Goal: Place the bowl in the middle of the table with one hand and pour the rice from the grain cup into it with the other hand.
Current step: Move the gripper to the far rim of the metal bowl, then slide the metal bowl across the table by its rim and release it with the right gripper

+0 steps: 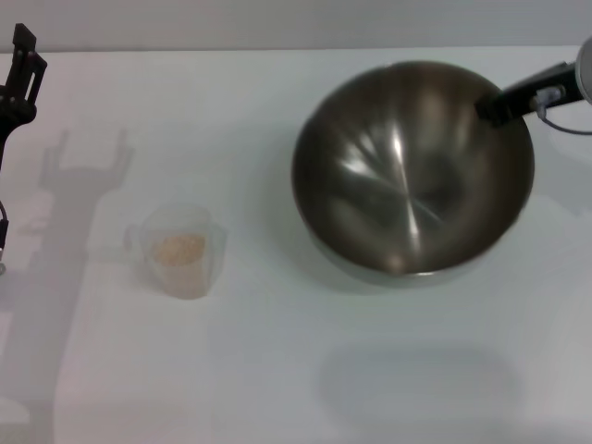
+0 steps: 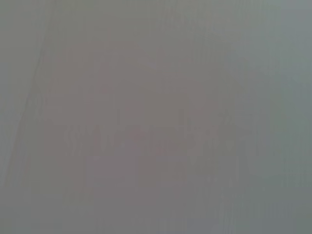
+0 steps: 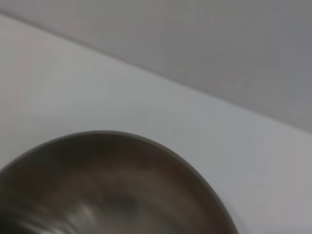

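At bowl (image 1: 407,176) rim, perhaps right fingers (image 1: 495,106)

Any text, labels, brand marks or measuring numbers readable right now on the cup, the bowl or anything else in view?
None. The grain cup shows no readable marks or numbers; any scale is too faint to tell. The bowl, table and both grippers carry no visible writing. The left wrist view shows only a blank surface.
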Controlling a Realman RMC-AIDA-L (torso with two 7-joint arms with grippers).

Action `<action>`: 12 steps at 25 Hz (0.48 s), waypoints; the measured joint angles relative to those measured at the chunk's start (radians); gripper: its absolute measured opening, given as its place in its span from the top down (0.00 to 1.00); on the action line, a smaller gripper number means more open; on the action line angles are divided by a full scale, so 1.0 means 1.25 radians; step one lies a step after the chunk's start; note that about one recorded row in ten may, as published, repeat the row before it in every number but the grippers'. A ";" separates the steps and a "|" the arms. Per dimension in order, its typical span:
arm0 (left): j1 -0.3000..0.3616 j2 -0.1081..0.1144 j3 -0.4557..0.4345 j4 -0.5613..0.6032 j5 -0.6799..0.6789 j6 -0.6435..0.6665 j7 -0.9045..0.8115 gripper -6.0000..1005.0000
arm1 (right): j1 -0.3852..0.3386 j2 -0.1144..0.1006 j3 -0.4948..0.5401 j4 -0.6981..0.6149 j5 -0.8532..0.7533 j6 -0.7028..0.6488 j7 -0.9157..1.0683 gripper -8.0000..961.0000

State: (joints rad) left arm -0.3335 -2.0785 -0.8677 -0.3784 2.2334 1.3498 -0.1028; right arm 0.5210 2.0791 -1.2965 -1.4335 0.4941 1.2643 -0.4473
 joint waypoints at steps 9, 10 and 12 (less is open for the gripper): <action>0.000 0.001 0.002 -0.006 0.000 0.000 0.000 0.19 | -0.014 0.000 -0.018 -0.018 0.078 -0.052 -0.029 0.98; 0.000 0.001 0.002 -0.006 0.000 0.000 0.000 0.19 | -0.013 0.001 -0.024 -0.016 0.080 -0.054 -0.031 0.98; 0.000 0.001 0.002 -0.007 0.000 0.000 0.000 0.19 | -0.011 0.001 -0.046 -0.008 0.081 -0.061 -0.033 0.98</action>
State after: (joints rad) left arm -0.3337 -2.0776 -0.8651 -0.3866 2.2335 1.3500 -0.1028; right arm 0.5073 2.0799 -1.3535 -1.4434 0.5959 1.1877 -0.4885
